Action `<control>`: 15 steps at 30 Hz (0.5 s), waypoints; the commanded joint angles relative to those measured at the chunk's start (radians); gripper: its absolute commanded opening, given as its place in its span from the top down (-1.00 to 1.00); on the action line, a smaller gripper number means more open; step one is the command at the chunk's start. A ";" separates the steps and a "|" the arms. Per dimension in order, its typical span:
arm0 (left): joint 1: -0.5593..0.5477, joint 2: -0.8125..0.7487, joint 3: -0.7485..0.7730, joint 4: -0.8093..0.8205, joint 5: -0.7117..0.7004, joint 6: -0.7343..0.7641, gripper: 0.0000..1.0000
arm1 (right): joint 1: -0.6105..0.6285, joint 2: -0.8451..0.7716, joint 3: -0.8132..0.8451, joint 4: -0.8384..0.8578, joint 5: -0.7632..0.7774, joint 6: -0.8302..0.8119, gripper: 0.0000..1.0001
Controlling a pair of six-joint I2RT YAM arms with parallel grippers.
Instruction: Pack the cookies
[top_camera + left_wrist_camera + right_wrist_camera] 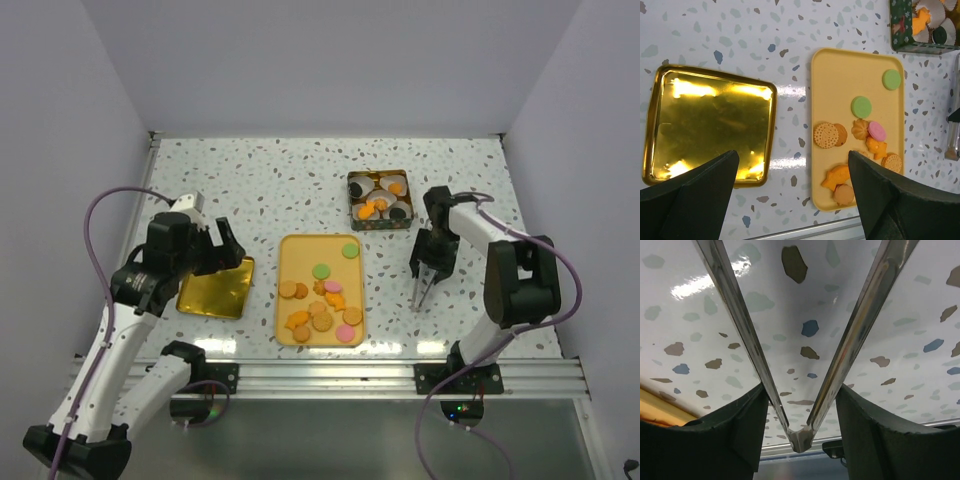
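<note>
Several cookies (322, 310), orange, tan, pink and green, lie on a yellow tray (300, 250) in the middle. They also show in the left wrist view (860, 132) on the tray (840, 80). More cookies sit in white paper cups in a dark square tin (380, 200) at the back right. My left gripper (222, 245) is open and empty, hovering above the gap between a gold lid (715, 125) and the tray; in its own view the gripper (792, 160) straddles bare table. My right gripper (432, 255) is part open, holding metal tongs (422, 290), right of the tray; in the right wrist view the gripper (801, 405) holds the tongs (740, 325) spread in a V.
The gold lid (216, 288) lies flat left of the tray, near the front. The tin's wall (900, 30) shows at the top right of the left wrist view. An aluminium rail (330, 375) runs along the table's front edge. White walls enclose the speckled table.
</note>
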 commanded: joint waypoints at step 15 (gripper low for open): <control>-0.005 0.069 0.039 0.092 -0.008 0.003 -0.93 | -0.004 0.063 0.216 -0.047 0.083 -0.056 -0.50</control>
